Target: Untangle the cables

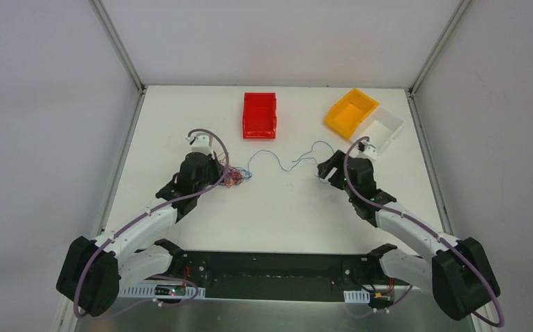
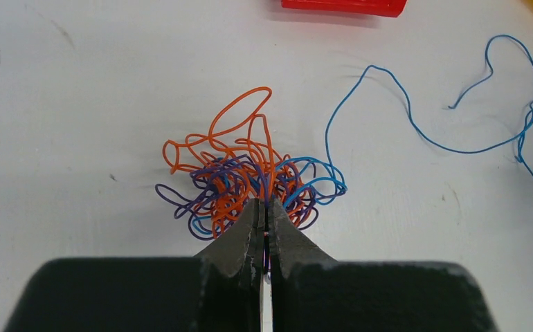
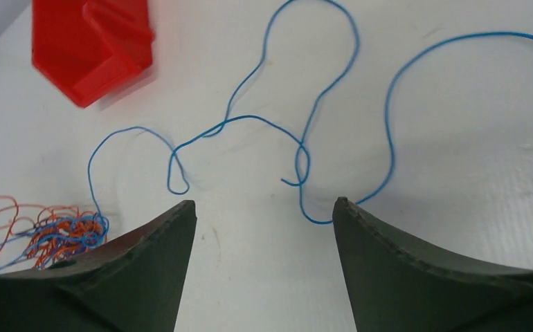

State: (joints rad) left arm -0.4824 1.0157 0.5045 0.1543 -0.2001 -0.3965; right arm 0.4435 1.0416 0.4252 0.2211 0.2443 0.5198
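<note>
Two pincers (image 2: 266, 205) (image 3: 264, 203), one cable tangle (image 2: 236, 173)

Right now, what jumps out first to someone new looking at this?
The tangle of cables, orange, blue and purple, sits left of centre on the table with the left claw shut on its near edge. One blue cable trails from it towards the open right claw, passing the red bin.

My left fingers (image 2: 239, 238) meet the cables (image 2: 236, 180) on the bench (image 1: 181, 124); one strand (image 1: 277, 162) trails right toward my right fingers (image 3: 153, 270). Behind it sits a bin (image 1: 259, 115), with a second bin (image 1: 351, 112) and third bin (image 1: 388, 128) farther right.
</note>
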